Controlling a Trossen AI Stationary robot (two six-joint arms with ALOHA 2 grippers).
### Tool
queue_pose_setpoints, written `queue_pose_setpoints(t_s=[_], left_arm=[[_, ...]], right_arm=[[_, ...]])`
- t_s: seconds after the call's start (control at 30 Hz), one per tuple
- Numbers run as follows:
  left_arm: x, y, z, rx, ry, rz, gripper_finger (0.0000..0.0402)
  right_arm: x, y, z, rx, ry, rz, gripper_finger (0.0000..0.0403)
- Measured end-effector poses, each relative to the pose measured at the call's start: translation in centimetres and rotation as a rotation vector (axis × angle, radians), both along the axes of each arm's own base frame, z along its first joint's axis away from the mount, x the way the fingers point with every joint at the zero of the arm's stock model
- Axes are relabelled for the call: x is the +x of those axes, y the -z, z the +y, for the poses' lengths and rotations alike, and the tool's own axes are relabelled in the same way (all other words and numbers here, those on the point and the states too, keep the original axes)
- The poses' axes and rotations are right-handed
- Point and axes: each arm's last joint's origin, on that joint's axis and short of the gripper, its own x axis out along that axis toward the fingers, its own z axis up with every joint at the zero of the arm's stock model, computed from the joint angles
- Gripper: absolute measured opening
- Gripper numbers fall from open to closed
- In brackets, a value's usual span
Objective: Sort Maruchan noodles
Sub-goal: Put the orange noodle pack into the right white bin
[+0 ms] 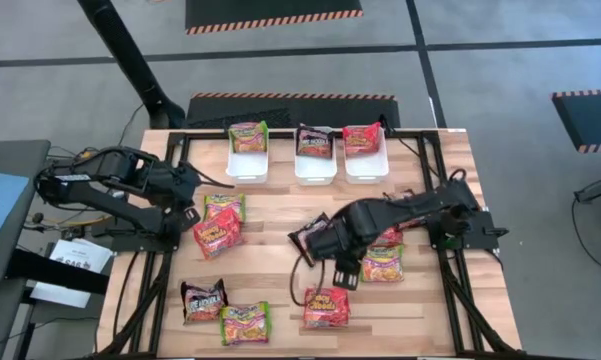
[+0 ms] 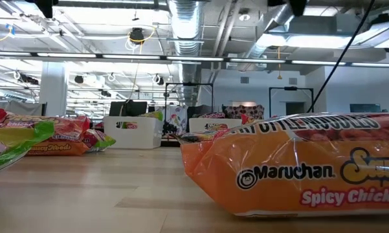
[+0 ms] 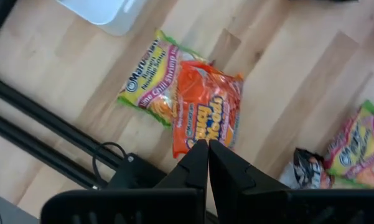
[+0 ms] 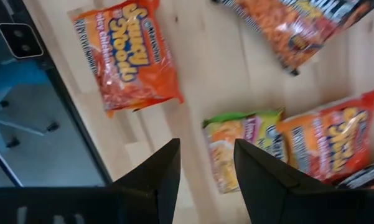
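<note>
Several Maruchan packets lie flat on the wooden table. A green packet [image 1: 225, 207] and a red-orange packet [image 1: 217, 235] overlap at the left, seen in the left wrist view as the green one [image 3: 146, 78] and the red-orange one [image 3: 205, 112]. My left gripper [image 1: 192, 212] [image 3: 207, 146] is shut, its tips over that red-orange packet's edge. My right gripper [image 1: 342, 272] [image 4: 205, 155] is open, pointing down over bare wood between a black packet [image 1: 307, 235] [image 4: 299, 25], a red-orange packet [image 1: 326, 308] [image 4: 127, 56] and a green packet [image 1: 382, 263] [image 4: 246, 149]. My left gripper's shut fingertips [image 3: 199, 155] show over the near edge of the red-orange packet [image 3: 193, 140], coming from above. I cannot tell whether they touch it. The packet lies flat, partly on the green one.
Three white tubs stand along the far edge: the left tub [image 1: 248, 165] has a green packet, the middle tub [image 1: 315, 168] a black one, the right tub [image 1: 366, 165] a red one. More packets lie near the near edge: a black packet [image 1: 202, 298] and a green packet [image 1: 245, 322]. A red packet [image 1: 388, 237] sits by the right arm.
</note>
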Motion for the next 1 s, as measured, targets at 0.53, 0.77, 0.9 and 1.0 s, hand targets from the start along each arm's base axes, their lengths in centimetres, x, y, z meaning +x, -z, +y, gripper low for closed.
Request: queue_pose_setpoints(t_s=[0.53, 0.77, 0.9, 1.0], left_arm=[[0.0, 0.0, -0.3, -0.047, 0.136, 0.023, 0.0158], [0.3, 1.8, -0.1, 0.012, 0.106, 0.087, 0.0197], [0.9, 4.5, -0.2, 0.011, 0.116, 0.166, 0.0194], [1.4, 6.4, -0.4, -0.015, 0.121, 0.183, 0.0190]], right_arm=[[-3.1, 0.0, 6.9, 0.003, 0.176, 0.057, 0.0173], [-4.1, 0.0, 8.5, -0.003, 0.225, 0.067, 0.0173], [-4.4, 0.0, 9.0, -0.002, 0.220, 0.064, 0.0173], [-4.4, 0.0, 9.1, -0.002, 0.218, 0.058, 0.0173]])
